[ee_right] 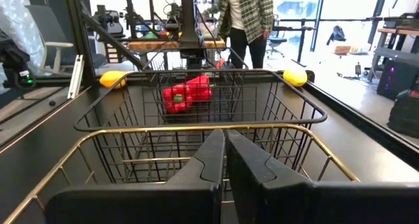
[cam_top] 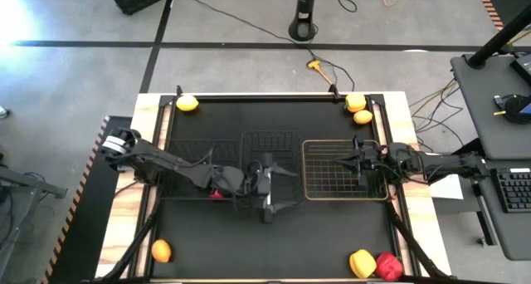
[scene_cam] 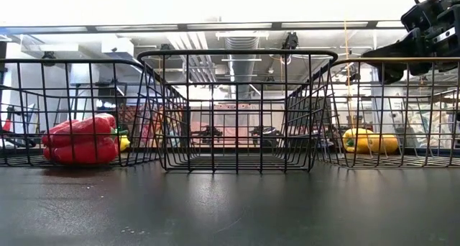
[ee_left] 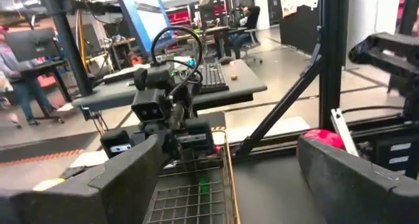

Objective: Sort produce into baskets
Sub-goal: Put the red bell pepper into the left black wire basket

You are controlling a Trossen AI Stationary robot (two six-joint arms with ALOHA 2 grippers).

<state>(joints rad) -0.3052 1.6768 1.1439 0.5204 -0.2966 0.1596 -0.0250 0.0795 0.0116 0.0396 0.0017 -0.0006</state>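
Observation:
Three wire baskets stand in a row mid-table: a black one [cam_top: 192, 169] on the left, a narrower black one [cam_top: 270, 151] in the middle, and a pale gold one [cam_top: 342, 169] on the right. Two red peppers [scene_cam: 80, 139] lie in the left basket. My left gripper [cam_top: 286, 190] is open and empty over the middle basket's near side, pointing right. My right gripper [cam_top: 347, 161] is shut and empty above the gold basket's right part, and also shows in its wrist view [ee_right: 224, 160]. A red pepper [cam_top: 388, 266] and a yellow pepper [cam_top: 362, 263] lie at the near right corner.
Loose on the mat are a lemon [cam_top: 188, 103] at the far left, a yellow pepper [cam_top: 356, 101] and a lemon [cam_top: 362, 116] at the far right, and an orange [cam_top: 161, 251] at the near left. A person [ee_right: 245, 18] stands beyond the table's left side.

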